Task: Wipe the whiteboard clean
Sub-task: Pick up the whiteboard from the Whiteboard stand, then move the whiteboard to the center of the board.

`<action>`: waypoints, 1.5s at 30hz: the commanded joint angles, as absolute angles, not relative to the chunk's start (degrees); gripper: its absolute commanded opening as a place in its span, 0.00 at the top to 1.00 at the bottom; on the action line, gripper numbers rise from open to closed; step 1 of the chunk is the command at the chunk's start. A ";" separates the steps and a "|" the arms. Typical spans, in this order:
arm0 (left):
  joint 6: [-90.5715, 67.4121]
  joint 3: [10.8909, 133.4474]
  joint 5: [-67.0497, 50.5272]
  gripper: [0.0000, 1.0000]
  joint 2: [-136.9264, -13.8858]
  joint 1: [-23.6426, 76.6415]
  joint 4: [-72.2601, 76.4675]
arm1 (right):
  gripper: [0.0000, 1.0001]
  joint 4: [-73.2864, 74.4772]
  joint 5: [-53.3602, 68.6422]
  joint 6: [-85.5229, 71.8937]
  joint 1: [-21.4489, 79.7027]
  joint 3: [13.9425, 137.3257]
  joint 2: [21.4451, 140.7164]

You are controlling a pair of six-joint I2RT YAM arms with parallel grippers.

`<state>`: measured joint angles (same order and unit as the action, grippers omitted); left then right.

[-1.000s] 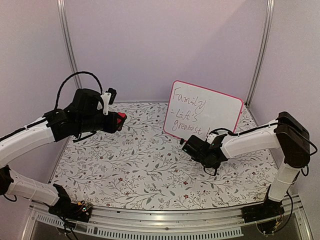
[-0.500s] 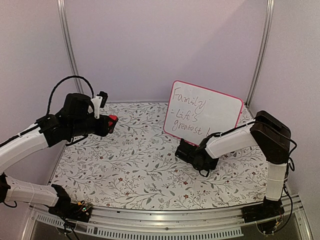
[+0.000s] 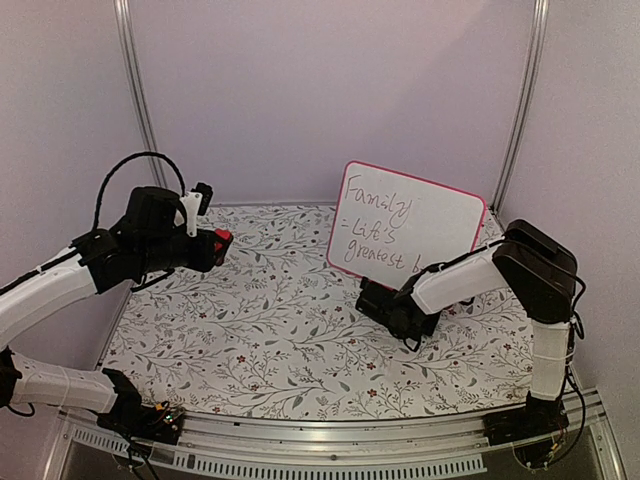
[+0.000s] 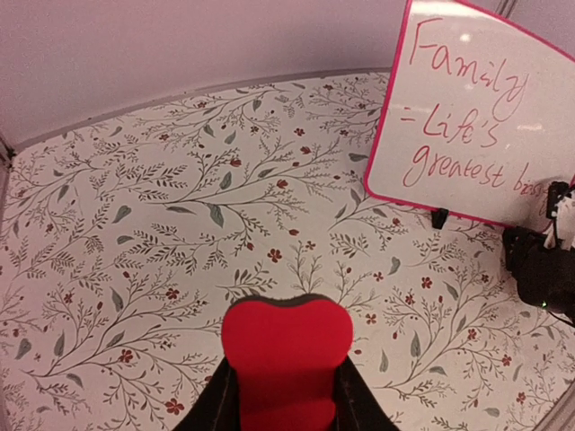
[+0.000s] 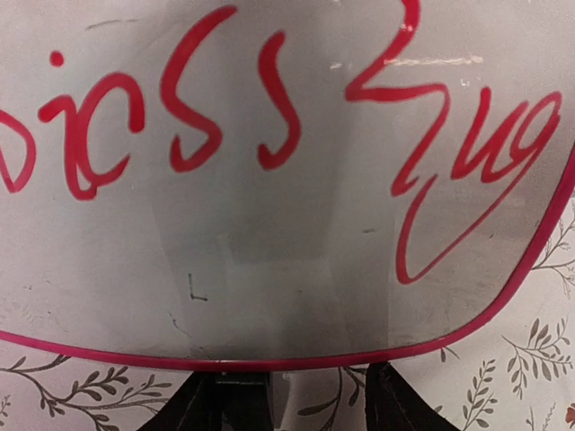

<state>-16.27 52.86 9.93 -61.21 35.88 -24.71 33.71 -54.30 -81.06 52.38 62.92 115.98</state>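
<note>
Left jaws clamp the eraser (image 4: 286, 352) above the counter's (image 3: 250, 335) left edge. Right jaws stand spread and empty at the whiteboard's (image 3: 432, 208) lower edge.

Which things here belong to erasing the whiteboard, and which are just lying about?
Job: whiteboard with red writing; red eraser in the left gripper; right gripper by the board's bottom edge.
Not part of it: floral table cover; metal corner posts.
</note>
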 commanded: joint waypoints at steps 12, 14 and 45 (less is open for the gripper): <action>-15.75 52.60 11.01 0.80 -61.47 34.73 -24.00 | 1.00 31.57 -53.15 -80.38 52.65 59.85 115.75; -15.76 52.61 10.77 0.80 -61.52 34.69 -23.91 | 1.00 34.26 -53.17 -82.30 53.75 60.70 115.29; -15.74 54.46 10.54 0.80 -61.85 34.37 -24.60 | 0.31 43.96 -43.25 -79.60 69.16 76.86 110.27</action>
<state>-16.10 52.77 10.85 -61.52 35.09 -24.75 49.58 -44.77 -90.13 67.26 73.03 116.57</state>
